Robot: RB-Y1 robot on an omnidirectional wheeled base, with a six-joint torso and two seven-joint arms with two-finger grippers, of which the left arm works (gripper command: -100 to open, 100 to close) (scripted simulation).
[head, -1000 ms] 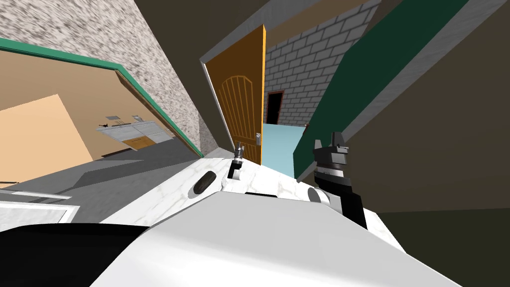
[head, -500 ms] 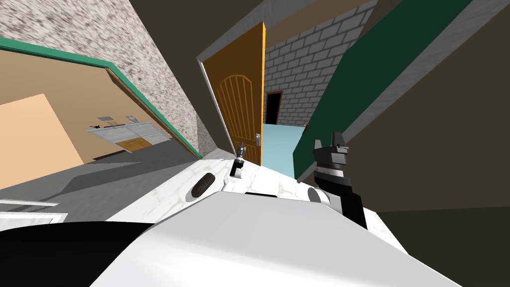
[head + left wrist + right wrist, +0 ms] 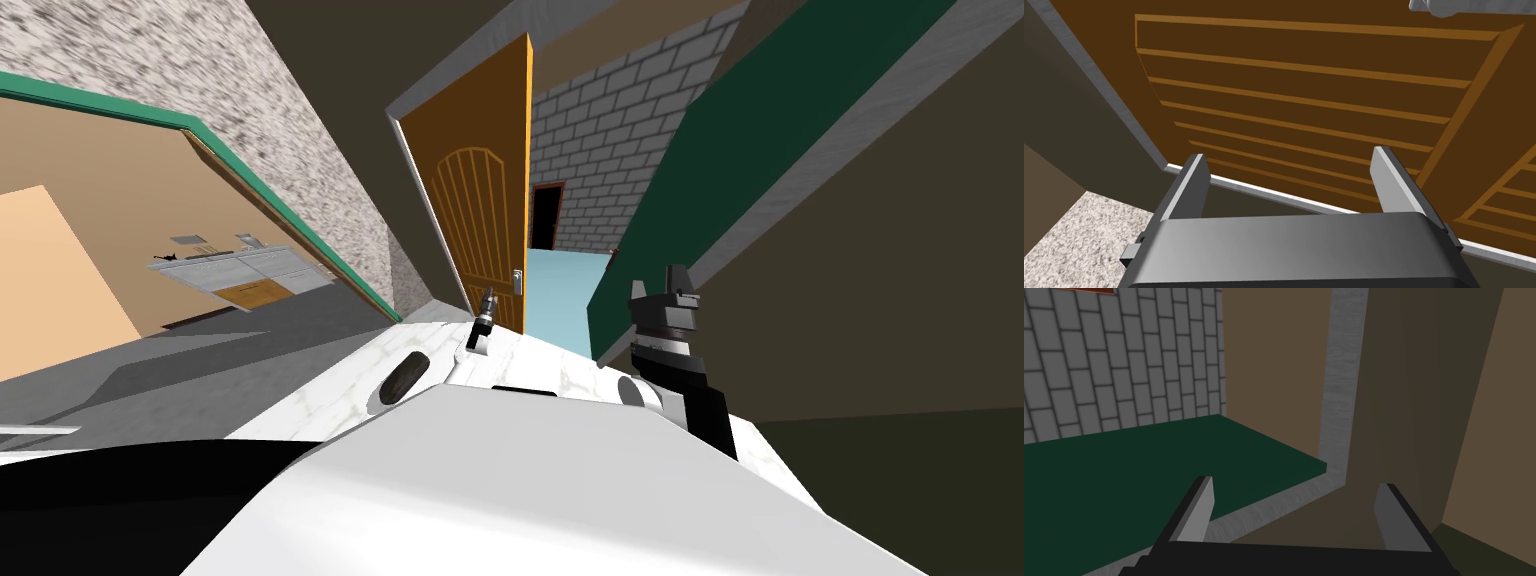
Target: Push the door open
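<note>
An orange-brown panelled door (image 3: 485, 190) stands ajar at the centre of the scene, hinged on its left, its free edge swung away from the robot. A silvery handle (image 3: 517, 281) sits low on that edge. Through the gap to the right lie a pale blue floor (image 3: 560, 290) and, farther off, a grey brick wall (image 3: 610, 150).

The left gripper (image 3: 487, 303) is raised just below and left of the handle, close to the door's face — contact cannot be made out. In the left wrist view its fingers (image 3: 1391, 177) stand apart, empty, pointing at the door's slatted panel, with the grey door frame (image 3: 1099, 85) to one side.

The right gripper (image 3: 678, 282) is held up farther right, beside a dark green panel (image 3: 720, 170) edged in grey. Its fingers (image 3: 1196, 513) are also spread, holding nothing.
</note>
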